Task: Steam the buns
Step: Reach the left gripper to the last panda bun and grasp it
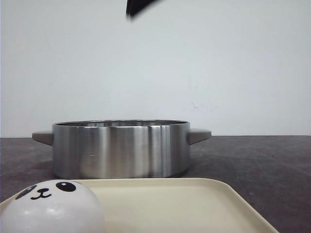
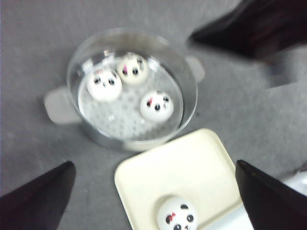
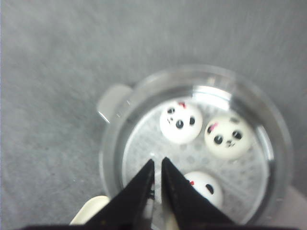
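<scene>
While right gripper (image 3: 157,165) hangs near-closed, empty, left gripper (image 2: 153,177) wide w/ nothing held, last bun (image 2: 176,215) could roll off tray (image 2: 192,163) if nudged.

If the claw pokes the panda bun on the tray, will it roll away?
Probably a little. The panda bun is round and glossy, so it may slip or wobble. Its bottom looks flattish on the cream tray, so it likely won't roll far.

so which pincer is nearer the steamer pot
Right. The right pincer hangs nearly closed just over the steamer pot, above the buns. The left pincer sits open, higher, back over the tray.
</scene>
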You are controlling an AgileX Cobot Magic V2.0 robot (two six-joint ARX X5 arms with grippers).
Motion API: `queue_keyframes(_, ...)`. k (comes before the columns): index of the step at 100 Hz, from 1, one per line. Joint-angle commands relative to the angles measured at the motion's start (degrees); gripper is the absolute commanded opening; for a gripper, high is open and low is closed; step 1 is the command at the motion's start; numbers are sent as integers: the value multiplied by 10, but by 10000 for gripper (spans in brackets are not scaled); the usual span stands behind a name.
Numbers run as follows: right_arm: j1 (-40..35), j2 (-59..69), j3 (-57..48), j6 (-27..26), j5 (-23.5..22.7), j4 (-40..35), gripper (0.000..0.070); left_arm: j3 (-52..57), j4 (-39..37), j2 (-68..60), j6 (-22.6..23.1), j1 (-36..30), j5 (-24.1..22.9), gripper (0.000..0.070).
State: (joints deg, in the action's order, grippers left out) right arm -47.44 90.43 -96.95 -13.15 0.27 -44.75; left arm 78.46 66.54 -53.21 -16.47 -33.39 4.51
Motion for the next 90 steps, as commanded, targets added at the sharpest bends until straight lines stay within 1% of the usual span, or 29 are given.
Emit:
queue_keyframes(1, -27, -42, -14, 21, 34, 2, 12, -33, -21, 11, -25, -15, 2, 700)
queue_keyframes(11, -69, -103, -14, 25, 92, 3, 12, -109, -44, 24, -50, -39, 4, 700)
queue_keyframes(18, -96, -142, -14, 24, 130, 0, 12, -160, -59, 27, -66, -62, 19, 700)
queue_keyframes(31, -125, -191, -14, 22, 182, -7, 12, -247, -92, 26, -92, -109, 43, 700)
queue_keyframes(36, -131, -206, -14, 20, 198, -12, 12, -276, -110, 25, -101, -128, 44, 700)
queue_keyframes(49, -135, -230, -14, 16, 227, -38, 12, -332, -157, 15, -127, -170, 43, 700)
queue_keyframes(62, -135, -239, -14, 15, 254, -69, 12, -359, -197, -11, -150, -193, 43, 700)
queue_keyframes(73, -135, -239, -14, 10, 256, -85, 12, -362, -220, -48, -164, -203, 43, 700)
queue_keyframes(90, -135, -238, -14, 3, 254, -80, 12, -362, -258, -112, -192, -207, 44, 700)
